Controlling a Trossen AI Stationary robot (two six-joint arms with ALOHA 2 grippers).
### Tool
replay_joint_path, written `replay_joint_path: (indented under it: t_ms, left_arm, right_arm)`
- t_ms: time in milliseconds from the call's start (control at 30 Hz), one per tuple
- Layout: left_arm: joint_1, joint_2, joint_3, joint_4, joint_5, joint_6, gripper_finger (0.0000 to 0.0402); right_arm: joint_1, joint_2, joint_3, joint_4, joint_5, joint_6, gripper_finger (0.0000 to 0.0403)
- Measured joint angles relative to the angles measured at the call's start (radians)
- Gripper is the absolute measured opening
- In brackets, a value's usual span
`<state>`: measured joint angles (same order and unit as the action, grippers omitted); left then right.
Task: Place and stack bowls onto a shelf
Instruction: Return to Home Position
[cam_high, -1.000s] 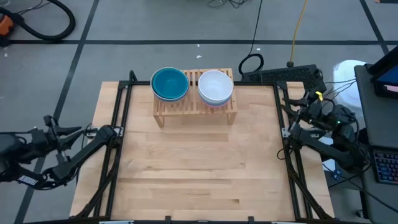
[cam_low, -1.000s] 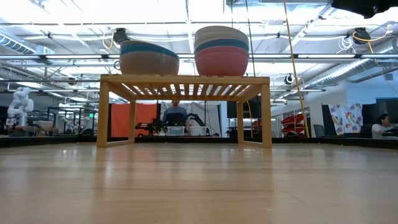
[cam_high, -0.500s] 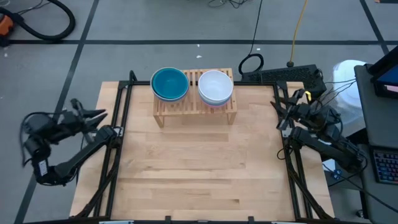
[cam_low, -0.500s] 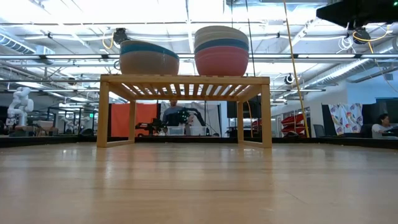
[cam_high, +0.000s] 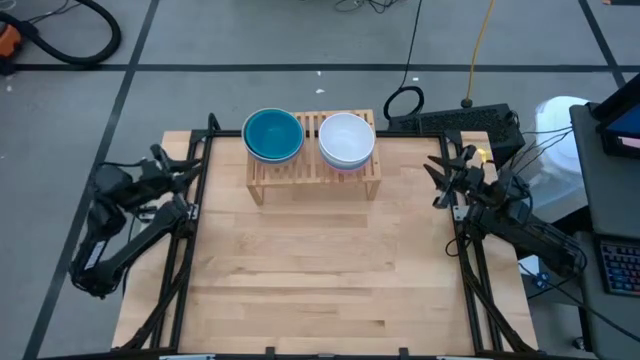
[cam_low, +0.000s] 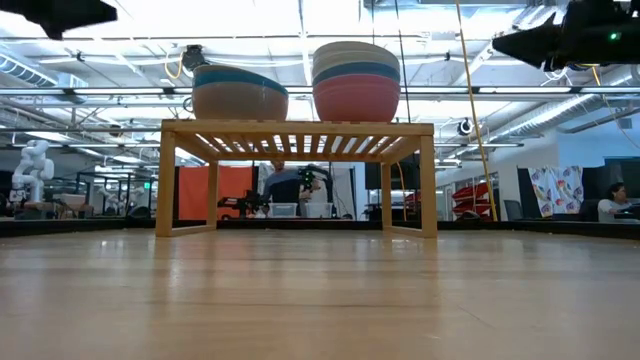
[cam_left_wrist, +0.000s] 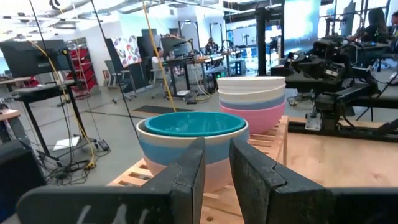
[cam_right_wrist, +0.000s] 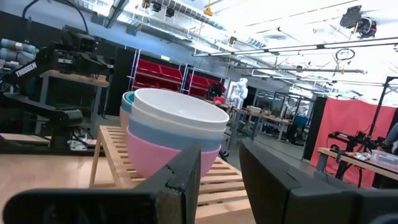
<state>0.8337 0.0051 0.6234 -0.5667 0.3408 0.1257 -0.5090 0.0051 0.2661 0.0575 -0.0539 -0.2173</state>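
Shelf (cam_high: 312, 172) at the table's (cam_high: 320, 280) far edge carries two bowl stacks: teal-topped stack (cam_high: 273, 134) leftward, white-topped stack (cam_high: 347, 139) rightward. From above, the top bowls hide those beneath. Left pincer (cam_left_wrist: 216, 142) hovers at the left edge, right pincer (cam_right_wrist: 221, 146) at the right edge, both empty, fingers apart, aimed at the stacks.

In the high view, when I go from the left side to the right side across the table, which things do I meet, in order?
left pincer → teal-topped bowl stack → white-topped bowl stack → right pincer
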Motion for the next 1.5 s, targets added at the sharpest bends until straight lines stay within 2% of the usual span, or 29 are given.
replay_joint_path:
  t_ms: [600,733,1033,1500]
  left_arm:
    - [0.000,0.000,-0.282,0.300,0.000,-0.103,0.0081]
    - [0.000,0.000,-0.319,0.353,0.000,-0.102,0.0081]
    - [-0.005,0.000,-0.390,0.363,0.002,-0.083,0.0081]
    - [-0.049,0.001,-0.587,0.575,0.002,-0.050,0.0081]
  right_arm:
    - [0.000,0.000,-0.097,0.007,0.000,0.034,0.0105]
    - [0.000,0.000,-0.123,0.015,0.000,0.052,0.0105]
    - [0.000,0.000,-0.229,0.157,0.000,0.076,0.0105]
    - [0.000,0.000,-0.249,0.134,0.001,0.041,0.0105]
